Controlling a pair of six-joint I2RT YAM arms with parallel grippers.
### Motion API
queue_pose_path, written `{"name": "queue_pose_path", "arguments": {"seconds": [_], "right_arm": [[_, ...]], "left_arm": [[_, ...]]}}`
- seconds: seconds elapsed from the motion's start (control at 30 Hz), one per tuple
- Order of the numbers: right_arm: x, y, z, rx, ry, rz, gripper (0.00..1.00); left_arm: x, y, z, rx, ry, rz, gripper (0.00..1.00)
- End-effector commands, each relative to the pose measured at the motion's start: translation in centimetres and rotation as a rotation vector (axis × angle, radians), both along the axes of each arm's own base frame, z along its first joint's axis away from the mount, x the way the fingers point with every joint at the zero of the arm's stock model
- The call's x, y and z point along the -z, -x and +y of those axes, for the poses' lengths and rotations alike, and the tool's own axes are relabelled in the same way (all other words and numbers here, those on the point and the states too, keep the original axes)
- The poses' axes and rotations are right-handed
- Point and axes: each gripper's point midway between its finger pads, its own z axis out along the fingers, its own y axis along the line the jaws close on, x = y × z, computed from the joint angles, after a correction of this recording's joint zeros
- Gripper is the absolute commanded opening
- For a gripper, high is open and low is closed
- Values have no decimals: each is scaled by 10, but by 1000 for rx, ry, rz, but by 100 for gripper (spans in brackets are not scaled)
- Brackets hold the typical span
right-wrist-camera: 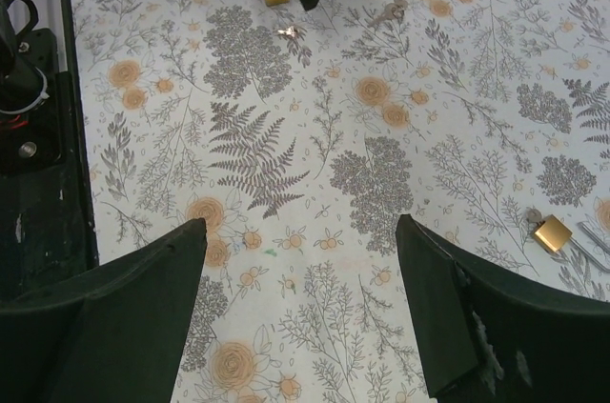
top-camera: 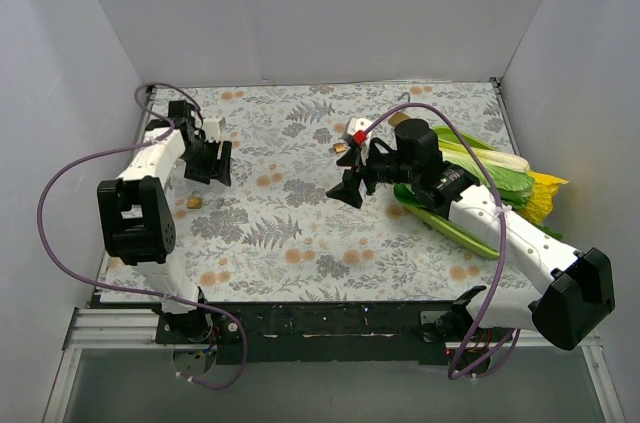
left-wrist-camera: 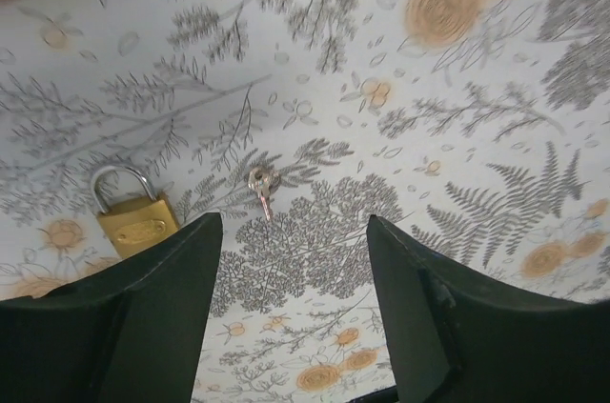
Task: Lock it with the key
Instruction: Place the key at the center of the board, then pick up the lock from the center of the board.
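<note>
Key point(left-wrist-camera: 260, 184) lies flat just ahead of my left jaws, both pairs wide and empty; I judge a shallow pinch may skid it.

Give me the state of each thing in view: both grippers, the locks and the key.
left gripper: open, empty.
right gripper: open, empty.
small key: lying loose, in no lock, ahead of the left gripper's fingers.
brass padlock: lying flat, shackle looks closed, no key in it.
second brass padlock: lying flat; shackle state unclear.
</note>
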Motion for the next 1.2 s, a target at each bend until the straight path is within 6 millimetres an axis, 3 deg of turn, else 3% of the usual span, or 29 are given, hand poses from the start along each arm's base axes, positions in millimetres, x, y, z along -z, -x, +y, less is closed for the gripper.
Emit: {"name": "queue_pose_path", "arguments": {"seconds": [0.0, 0.1, 0.27, 0.33, 0.37, 0.4, 0.47, 0.5, 0.57, 0.6, 0.8, 0.9, 1.0, 1.1, 1.17], "right_arm": [[-26, -11, -8, 60, -22, -47, 87], [-18, -18, -16, 86, 12, -38, 88], [-4, -53, -28, 127, 103, -33, 88], [22, -72, -29, 137, 195, 20, 87], [10, -89, -30, 165, 193, 4, 83], [29, -104, -28, 182, 228, 51, 81], [28, -135, -35, 309, 246, 75, 77], [46, -148, -35, 346, 274, 114, 77], [49, -169, -38, 437, 277, 144, 74], [67, -178, -38, 468, 303, 177, 72], [111, -218, -37, 647, 347, 296, 64], [136, -242, -54, 871, 394, 364, 57], [155, -251, -56, 945, 397, 426, 57], [159, -256, -43, 947, 326, 477, 62], [152, -265, -35, 944, 280, 481, 63]], "left_arm": [[-80, -23, -18, 23, 104, -170, 69], [-120, -42, -33, 81, 178, -297, 87], [-157, -53, -45, 120, 244, -383, 89], [-165, -52, -48, 121, 259, -396, 90], [-171, -50, -48, 122, 259, -415, 90], [-173, -50, -48, 122, 261, -429, 91], [-176, -50, -48, 120, 262, -448, 92], [-179, -51, -48, 117, 255, -465, 93], [-179, -55, -43, 98, 235, -474, 94], [-177, -58, -42, 95, 228, -474, 94], [-181, -75, -45, 60, 262, -490, 95], [-179, -85, -51, 37, 312, -490, 95], [-176, -86, -57, 57, 351, -463, 96], [-170, -85, -56, 59, 343, -439, 96], [-171, -86, -52, 44, 317, -428, 96]]}}
